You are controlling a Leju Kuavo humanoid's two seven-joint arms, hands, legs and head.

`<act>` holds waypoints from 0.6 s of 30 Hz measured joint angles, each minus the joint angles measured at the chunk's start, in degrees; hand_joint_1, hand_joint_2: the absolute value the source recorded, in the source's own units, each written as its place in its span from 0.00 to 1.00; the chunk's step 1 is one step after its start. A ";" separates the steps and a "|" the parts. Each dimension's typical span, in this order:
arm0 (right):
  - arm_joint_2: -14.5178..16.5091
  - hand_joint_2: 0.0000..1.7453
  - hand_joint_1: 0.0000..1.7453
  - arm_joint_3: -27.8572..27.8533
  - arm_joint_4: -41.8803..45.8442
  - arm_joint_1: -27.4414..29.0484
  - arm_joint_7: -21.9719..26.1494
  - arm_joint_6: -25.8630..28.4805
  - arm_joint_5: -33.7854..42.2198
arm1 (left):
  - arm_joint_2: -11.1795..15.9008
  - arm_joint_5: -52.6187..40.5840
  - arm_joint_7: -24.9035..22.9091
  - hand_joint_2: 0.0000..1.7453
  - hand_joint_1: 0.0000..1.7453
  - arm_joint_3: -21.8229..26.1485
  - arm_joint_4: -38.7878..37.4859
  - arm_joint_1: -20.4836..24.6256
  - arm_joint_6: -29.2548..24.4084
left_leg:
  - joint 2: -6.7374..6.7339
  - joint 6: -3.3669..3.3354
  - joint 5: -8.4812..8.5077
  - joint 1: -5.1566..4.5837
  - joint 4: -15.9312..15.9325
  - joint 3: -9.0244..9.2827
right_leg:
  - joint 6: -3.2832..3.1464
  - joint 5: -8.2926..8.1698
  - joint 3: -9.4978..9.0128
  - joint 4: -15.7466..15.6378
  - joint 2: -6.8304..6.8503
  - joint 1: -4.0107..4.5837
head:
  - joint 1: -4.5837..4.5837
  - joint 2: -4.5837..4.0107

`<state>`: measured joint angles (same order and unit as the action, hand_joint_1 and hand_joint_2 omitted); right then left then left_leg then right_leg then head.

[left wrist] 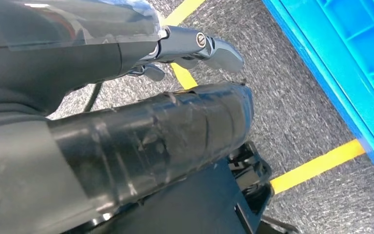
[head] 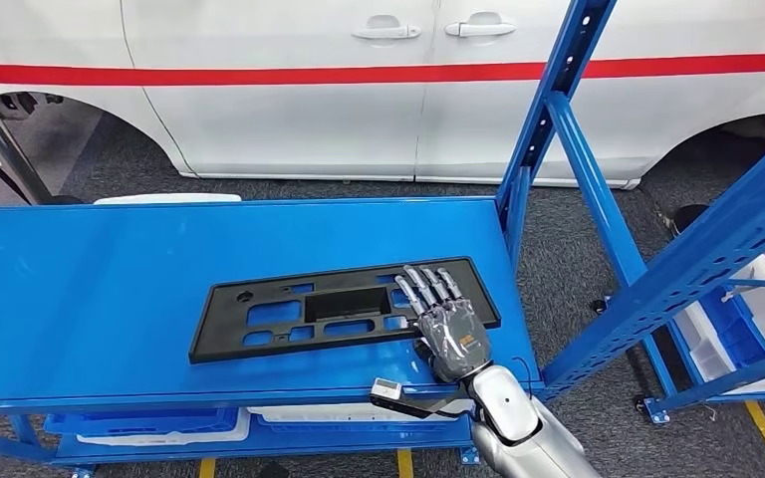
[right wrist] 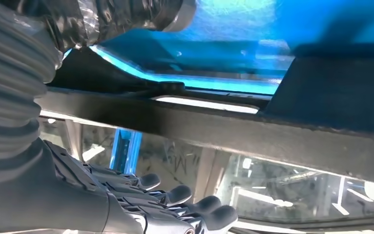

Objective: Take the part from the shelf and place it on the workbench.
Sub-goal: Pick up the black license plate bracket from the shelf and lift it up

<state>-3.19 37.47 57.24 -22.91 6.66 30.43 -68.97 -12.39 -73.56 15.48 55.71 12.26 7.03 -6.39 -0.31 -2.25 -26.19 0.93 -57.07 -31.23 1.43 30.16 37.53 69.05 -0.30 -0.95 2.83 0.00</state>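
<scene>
The part (head: 299, 309) is a long flat black plastic panel with several cut-outs, lying on the blue shelf (head: 90, 289). My right hand (head: 448, 324) reaches in over its right end, with the fingers stretched flat above the panel. In the right wrist view the panel's edge (right wrist: 224, 126) runs between the taped thumb (right wrist: 126, 14) and the straight fingers (right wrist: 175, 204), and a gap shows between fingers and panel. My left hand (left wrist: 165, 117) hangs over the carpeted floor and holds nothing.
A blue upright post (head: 548, 110) stands just right of the panel, and a second blue rack (head: 717, 249) slants across the right side. A white van fills the background. Bins (head: 149, 426) sit on the level below. Yellow floor lines (left wrist: 316, 165) run beside a blue bin (left wrist: 360, 58).
</scene>
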 joint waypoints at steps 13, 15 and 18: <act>1.35 1.00 1.00 -2.96 -5.00 0.93 1.78 5.63 -1.49 | -0.07 -0.04 -0.46 0.00 0.00 -0.40 0.00 -0.06 -0.23 | 0.19 3.09 -8.19 0.10 -16.08 -6.98 | -3.13 -4.18 -4.67 -11.24 0.74 0.16 | -0.19 -0.01; 1.35 1.00 1.00 -3.52 -5.03 1.15 1.78 6.02 -1.84 | -0.05 -0.01 -0.46 0.00 0.00 -0.44 0.00 -0.20 -0.24 | 0.17 3.18 -5.03 0.29 -12.05 -4.94 | -2.98 -4.10 -4.66 -10.97 0.70 0.08 | -0.19 -0.01; 1.34 1.00 1.00 -4.78 -4.62 1.17 1.78 6.16 -1.99 | -0.05 0.04 -0.38 0.00 0.00 -0.51 0.00 -0.13 -0.25 | 0.24 2.77 -1.34 0.29 -2.29 -0.30 | -2.09 -3.69 -4.48 -10.17 0.62 0.15 | -0.16 0.00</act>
<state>-1.85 32.69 52.63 -21.73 8.44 36.59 -70.96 -12.44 -73.52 15.10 55.21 12.26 6.90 -6.64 -0.07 0.52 -27.53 1.22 -59.36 -31.53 -0.66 26.47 33.05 58.88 0.33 -0.80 2.67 0.00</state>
